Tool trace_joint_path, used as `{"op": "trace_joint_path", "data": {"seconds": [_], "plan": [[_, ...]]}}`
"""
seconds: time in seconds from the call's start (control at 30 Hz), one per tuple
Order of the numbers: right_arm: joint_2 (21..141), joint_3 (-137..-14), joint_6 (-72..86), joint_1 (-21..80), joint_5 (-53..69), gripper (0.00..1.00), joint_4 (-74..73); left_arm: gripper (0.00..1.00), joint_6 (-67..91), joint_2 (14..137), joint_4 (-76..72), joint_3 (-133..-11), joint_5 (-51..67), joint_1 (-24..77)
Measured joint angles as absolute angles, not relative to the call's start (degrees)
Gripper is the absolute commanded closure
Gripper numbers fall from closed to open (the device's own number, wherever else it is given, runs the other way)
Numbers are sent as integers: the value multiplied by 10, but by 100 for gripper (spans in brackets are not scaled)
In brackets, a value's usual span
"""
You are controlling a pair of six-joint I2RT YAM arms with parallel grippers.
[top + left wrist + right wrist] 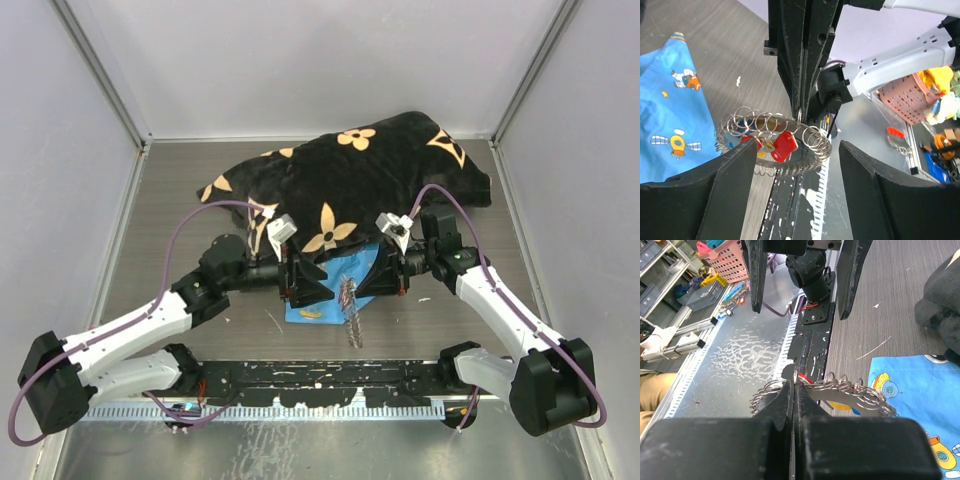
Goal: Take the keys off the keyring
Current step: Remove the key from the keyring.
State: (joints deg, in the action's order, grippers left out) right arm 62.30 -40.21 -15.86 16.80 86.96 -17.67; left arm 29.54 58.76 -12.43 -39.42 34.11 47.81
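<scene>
**R gripper (794, 385) holds keyring (815, 142); L gripper (796, 150) open.**
R jaws shut on ring's top edge, holding it up by blue cloth (670, 115) so keys (784, 146) dangle within reach. L jaws sit wide either side, gripping nothing, prob. lining up on a key.

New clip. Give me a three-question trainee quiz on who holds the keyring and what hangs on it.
1. Which end effector grips the keyring?
2. True or false: the left end effector stands open.
3. The key head plainest in the left wrist view is: A green, B red, C black.
Key: 1 the right end effector; 2 true; 3 B.
</scene>
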Motion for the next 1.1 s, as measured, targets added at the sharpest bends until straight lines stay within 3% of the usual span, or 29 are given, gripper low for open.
{"op": "trace_joint_path", "data": {"seconds": [0.3, 0.5, 1.1], "plan": [[623, -402, -151, 155, 871, 99, -173, 29, 428, 577, -404, -228, 275, 478], [623, -402, -150, 152, 872, 99, -171, 30, 488, 633, -546, -204, 261, 478], [623, -397, -148, 149, 872, 99, -167, 33, 427, 698, -651, -202, 222, 542]]}}
